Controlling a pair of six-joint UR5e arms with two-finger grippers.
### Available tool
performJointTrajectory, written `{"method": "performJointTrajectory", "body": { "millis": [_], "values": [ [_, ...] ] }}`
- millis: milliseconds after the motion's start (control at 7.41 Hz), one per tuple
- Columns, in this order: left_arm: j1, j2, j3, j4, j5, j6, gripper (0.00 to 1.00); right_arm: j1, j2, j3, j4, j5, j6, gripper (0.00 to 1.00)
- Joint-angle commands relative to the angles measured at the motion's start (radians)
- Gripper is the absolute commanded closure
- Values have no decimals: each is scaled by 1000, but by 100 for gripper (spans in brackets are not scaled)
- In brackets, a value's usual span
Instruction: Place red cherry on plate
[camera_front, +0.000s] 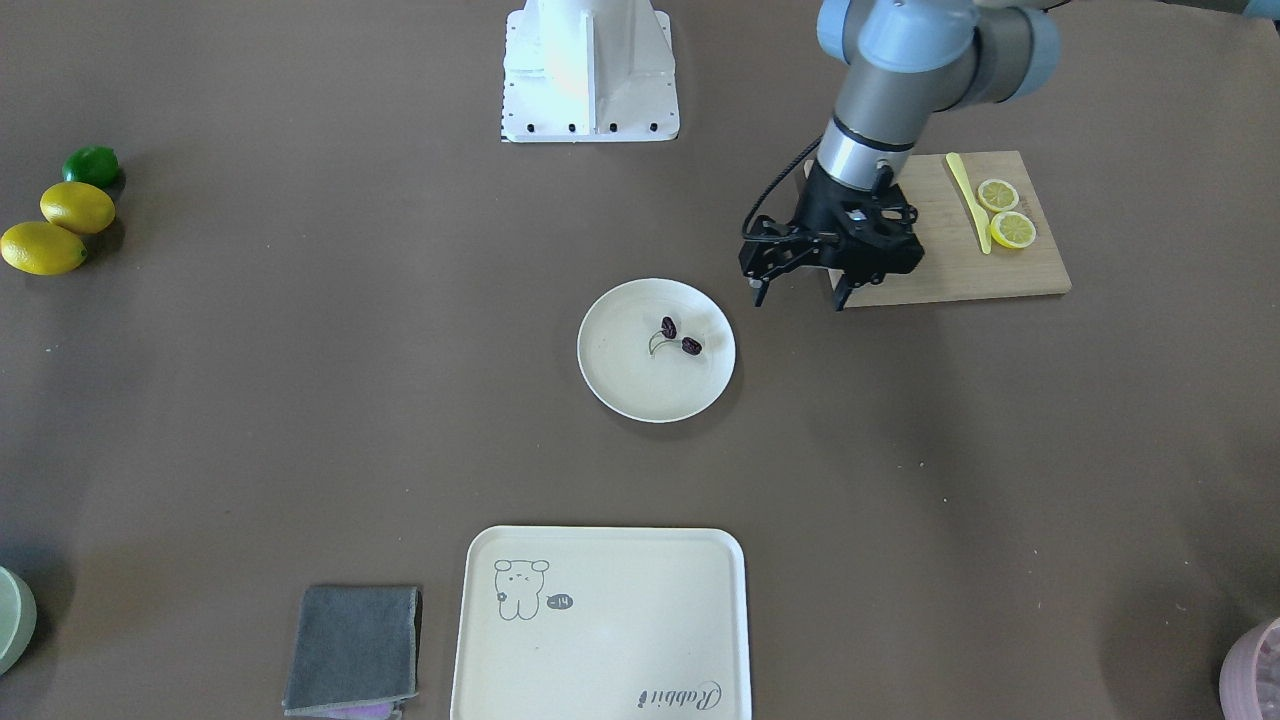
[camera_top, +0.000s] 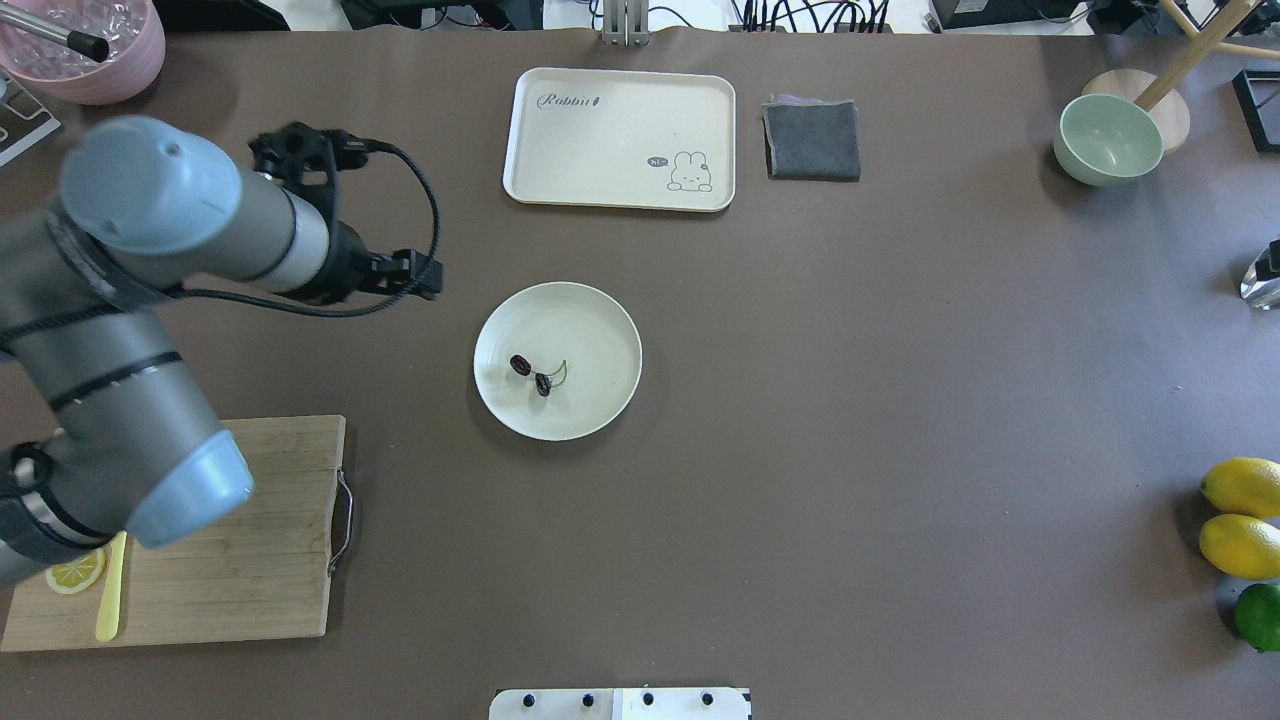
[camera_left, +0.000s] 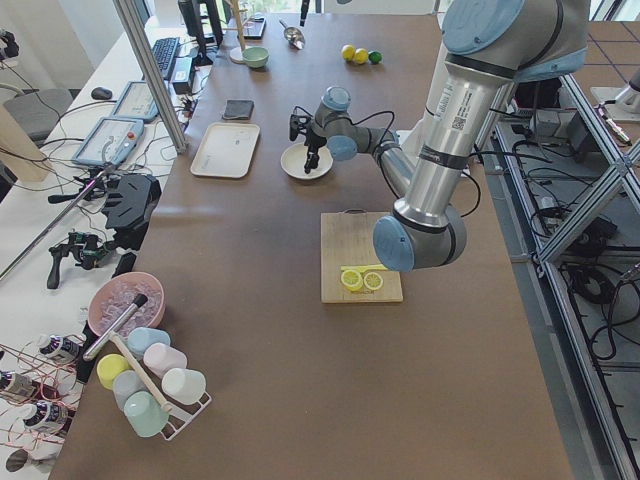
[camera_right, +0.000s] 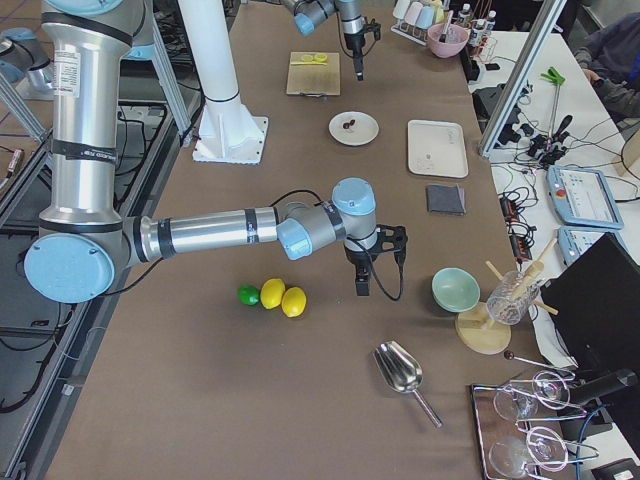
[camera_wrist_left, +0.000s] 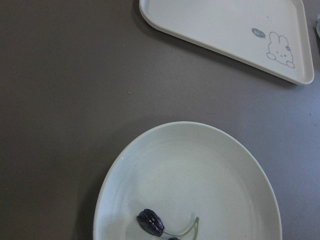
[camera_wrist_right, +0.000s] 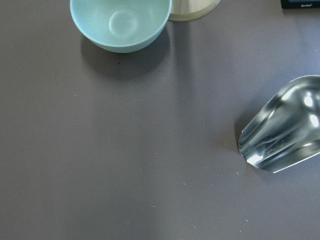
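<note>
The red cherry (camera_front: 680, 337), two small dark fruits on thin green stems, lies inside the round cream plate (camera_front: 650, 398) near the table's middle. The overhead view shows the cherry (camera_top: 532, 373) on the plate (camera_top: 592, 318) too, and the left wrist view has the cherry (camera_wrist_left: 151, 222) low on the plate (camera_wrist_left: 200, 165). My left gripper (camera_front: 800, 295) hangs open and empty, raised beside the plate's rim on the cutting-board side. My right gripper (camera_right: 362, 275) shows only in the right side view, near the lemons; it is open.
A cream tray (camera_front: 600, 640) with a rabbit drawing and a grey cloth (camera_front: 352, 648) lie across the table. A wooden cutting board (camera_front: 950, 265) carries lemon slices (camera_front: 1005, 212) and a yellow knife. Two lemons and a lime (camera_front: 60, 215), a green bowl (camera_top: 1108, 138) and a metal scoop (camera_wrist_right: 285, 125) sit on my right side.
</note>
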Motion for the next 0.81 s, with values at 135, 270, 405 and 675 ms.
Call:
{"method": "performJointTrajectory", "body": {
  "millis": [135, 270, 405, 675],
  "values": [
    [-416, 109, -82, 371, -219, 713, 1, 87, -17, -29, -209, 3, -473, 0],
    [-554, 202, -51, 391, -234, 1006, 1, 142, 55, -23, -397, -3, -598, 0],
    [-692, 268, 33, 393, -236, 1218, 1, 185, 98, -27, -527, -3, -722, 0],
    [-883, 312, 241, 398, -242, 1453, 1, 236, 126, -27, -614, -1, -826, 0]
  ]
}}
